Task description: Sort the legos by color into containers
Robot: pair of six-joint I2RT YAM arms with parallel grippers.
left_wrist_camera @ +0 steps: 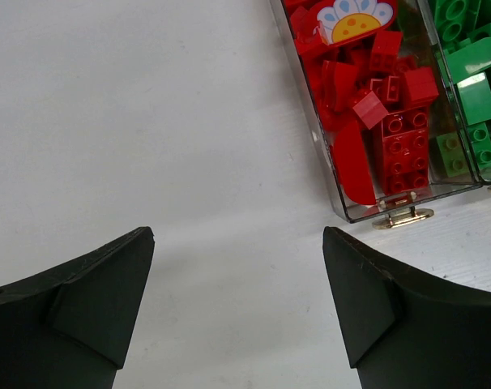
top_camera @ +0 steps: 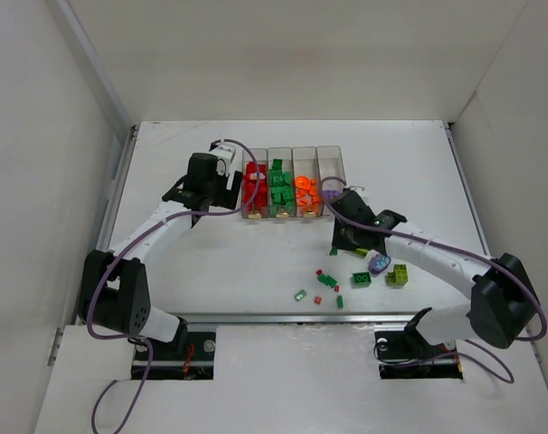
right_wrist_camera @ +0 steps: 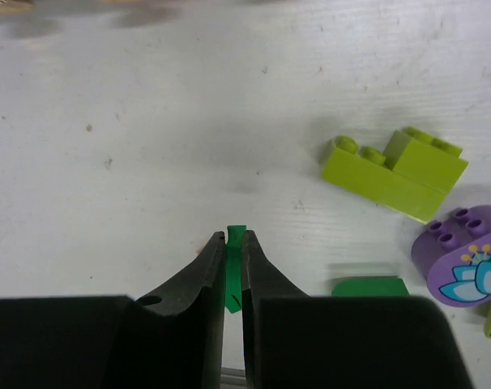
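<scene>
The white tabletop (top_camera: 256,262) fills most of the overhead view. At its upper middle stands the row of four clear containers (top_camera: 333,161). From the left, one is packed with red bricks (left_wrist_camera: 395,138), one with green bricks (left_wrist_camera: 472,89) and one with orange pieces (top_camera: 305,188). The last is nearly bare but for something purplish I can't make out. The left gripper (left_wrist_camera: 237,243) hangs with its jaws wide apart and nothing between them, over bare tabletop just left of the red bin's end. The right gripper (right_wrist_camera: 232,239) is a little above the tabletop, centre-right in the overhead view, below the right end of the row. Its jaws are pinched together on a thin dark green lego (right_wrist_camera: 236,234). Near it lie the unsorted legos (top_camera: 361,278): a lime-yellow stepped brick (right_wrist_camera: 391,166), a purple rounded piece with a flower print (right_wrist_camera: 464,255), another green brick (right_wrist_camera: 369,286), and small red bits (top_camera: 326,282) toward the lower middle. I'd say a green piece is being picked up. Next it wants carrying up and left in the overhead frame to the second bin, with the jaws parting only over the green heap, since so slim a piece could slip.
</scene>
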